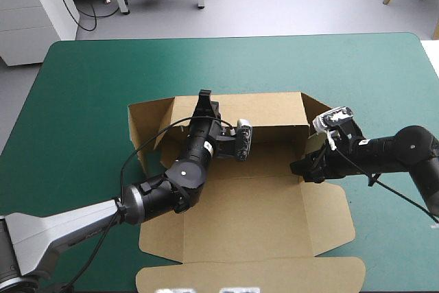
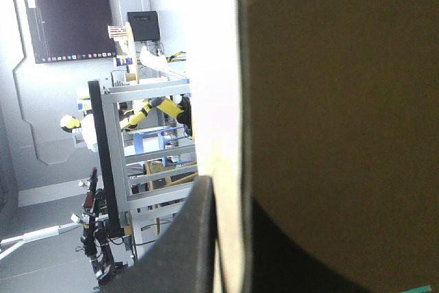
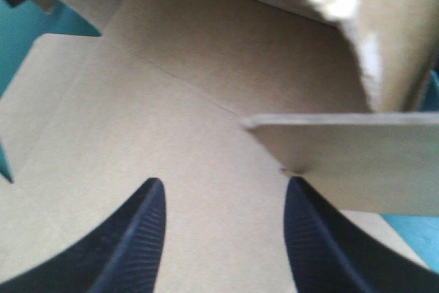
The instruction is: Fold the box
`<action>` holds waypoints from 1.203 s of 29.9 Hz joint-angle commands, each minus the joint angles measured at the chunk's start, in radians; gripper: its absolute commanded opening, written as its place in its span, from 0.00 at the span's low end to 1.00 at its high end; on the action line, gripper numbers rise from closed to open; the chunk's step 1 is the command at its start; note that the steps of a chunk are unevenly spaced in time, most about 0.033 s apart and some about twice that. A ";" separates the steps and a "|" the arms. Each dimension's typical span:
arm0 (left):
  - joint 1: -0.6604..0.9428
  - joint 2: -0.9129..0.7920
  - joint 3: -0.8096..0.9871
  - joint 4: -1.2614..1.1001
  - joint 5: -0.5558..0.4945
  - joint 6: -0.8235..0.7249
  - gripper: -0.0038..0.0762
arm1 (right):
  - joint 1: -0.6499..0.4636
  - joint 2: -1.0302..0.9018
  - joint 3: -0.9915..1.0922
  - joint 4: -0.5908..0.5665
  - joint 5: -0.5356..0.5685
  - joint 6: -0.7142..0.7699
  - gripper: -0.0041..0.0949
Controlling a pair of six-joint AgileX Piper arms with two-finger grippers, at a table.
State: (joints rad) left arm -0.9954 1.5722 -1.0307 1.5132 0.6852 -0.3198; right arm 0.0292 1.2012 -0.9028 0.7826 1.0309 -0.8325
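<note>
On the teal-green tabletop (image 1: 89,87), about midway across, the brown box (image 1: 254,217), partly raised: floor panel flat, far wall upright, lid panel flat on the box's near side with a narrow tuck strip along its outermost edge. Side wings of the box flat on the cover to its left and right; short flaps at both ends of the far wall angled upward. At the top rim of the box's far wall, left of that wall's middle, the left gripper (image 1: 204,103), its arm crossing the box's left wing and floor. Seen through the left wrist view, clenched on the box (image 2: 343,101): pale cut edge of the board pinched in the gripper (image 2: 230,193), a black finger (image 2: 182,238) against one face, the brown face filling everything on the other side. At the box's right side, near the right end of the far wall, the right gripper (image 1: 300,168), well above the floor panel. Seen through the right wrist view, released: fingers (image 3: 134,241) spread well apart, nothing held, bare box floor (image 3: 137,114) under and ahead of them. Just ahead of one finger, a box flap seen edge-on, raised off the floor. Beyond the box's cut corners, slivers of teal-green cover.
</note>
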 commanded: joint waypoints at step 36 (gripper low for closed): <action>-0.007 -0.008 0.007 -0.113 -0.023 -0.022 0.04 | -0.006 0.025 -0.773 -0.202 -0.450 0.351 0.81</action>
State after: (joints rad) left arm -0.9954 1.5722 -1.0307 1.5132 0.6852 -0.3304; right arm 0.0292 1.2158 -1.6458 0.6105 0.6949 -0.5432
